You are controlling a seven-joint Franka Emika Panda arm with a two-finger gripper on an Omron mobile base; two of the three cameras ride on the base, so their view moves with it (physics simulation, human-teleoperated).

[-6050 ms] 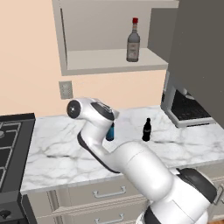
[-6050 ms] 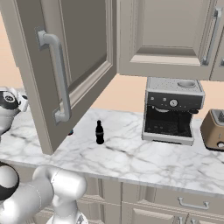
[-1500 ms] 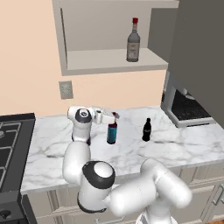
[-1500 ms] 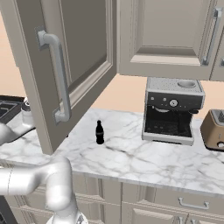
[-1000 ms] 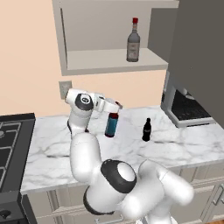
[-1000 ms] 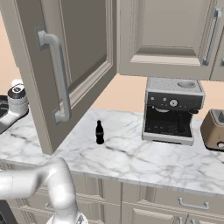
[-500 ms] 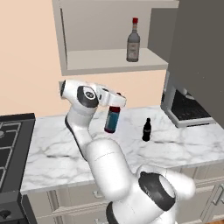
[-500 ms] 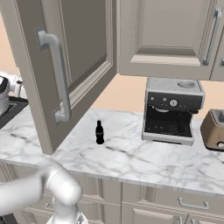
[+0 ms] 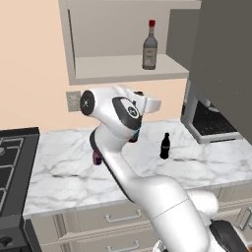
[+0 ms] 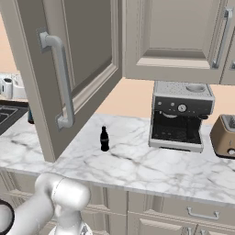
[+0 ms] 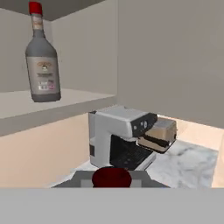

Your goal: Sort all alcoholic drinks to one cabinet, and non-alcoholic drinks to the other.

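Dark brown-red bottle (image 9: 134,136) mostly hidden behind the arm (image 9: 115,110).

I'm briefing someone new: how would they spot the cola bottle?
Find the marble counter, then the coffee machine on it. To its left, the cola bottle stands alone: small and all black.

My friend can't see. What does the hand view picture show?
A clear-grey bottle with a red cap stands on a pale cabinet shelf at upper left. Below sit a coffee machine and toaster on marble counter. A dark red bottle top pokes up at the bottom.
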